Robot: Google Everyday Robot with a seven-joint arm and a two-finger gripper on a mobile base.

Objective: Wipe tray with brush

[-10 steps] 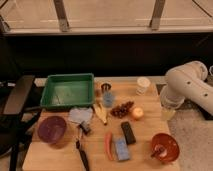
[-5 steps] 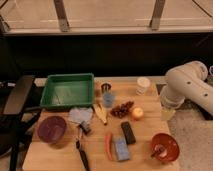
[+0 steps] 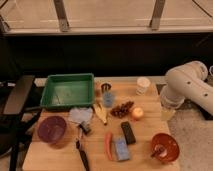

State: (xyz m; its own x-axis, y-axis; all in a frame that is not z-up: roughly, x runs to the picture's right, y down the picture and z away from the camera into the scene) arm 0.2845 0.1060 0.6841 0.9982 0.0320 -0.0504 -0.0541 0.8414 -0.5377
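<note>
Tray point(image 3: 70, 92) sits at the back-left corner of the counter point(image 3: 150, 126); brush point(image 3: 81, 154) lies by the front edge. Gripper point(image 3: 168, 112) hangs at the right edge; its grip cannot be told

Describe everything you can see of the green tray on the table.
The tray is green, rectangular and plastic-looking, with raised sides and a flat bottom. It lies level, open upward, at the back left of the wooden table, and looks empty apart from pale marks on its bottom. A grey cloth lies just before its front right corner. The gripper is on the white arm at the table's right, far from it.
</note>
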